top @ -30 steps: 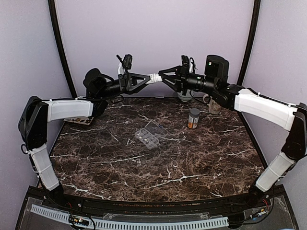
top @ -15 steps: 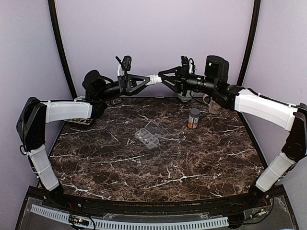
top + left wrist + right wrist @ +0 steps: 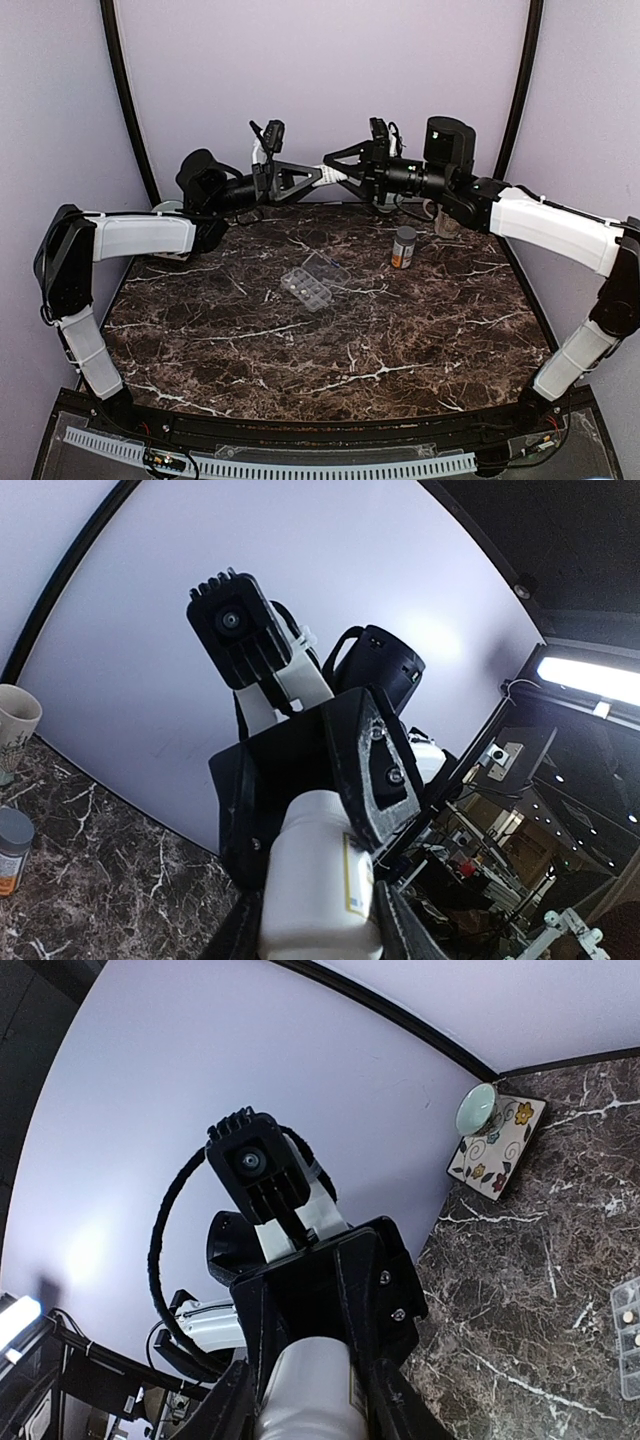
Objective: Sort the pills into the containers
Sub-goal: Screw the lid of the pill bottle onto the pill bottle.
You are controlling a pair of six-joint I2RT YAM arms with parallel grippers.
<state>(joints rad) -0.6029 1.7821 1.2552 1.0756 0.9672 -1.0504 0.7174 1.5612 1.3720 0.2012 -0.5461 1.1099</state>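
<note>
far side, raised: left gripper (image 3: 320,925) clenched on white bottle (image 3: 312,865); right gripper (image 3: 305,1400) straddles its end, grip unclear.

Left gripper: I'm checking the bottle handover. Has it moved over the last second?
Yes. The left gripper has shifted slightly right, towards the right gripper; its tip now sits farther right.

I saw the clear organiser box (image 3: 308,284) lying flat, left of the amber bottle (image 3: 404,246) and nearer the front, its lid apparently folded open. Small pale pills (image 3: 627,1316) sat in its compartments.
</note>
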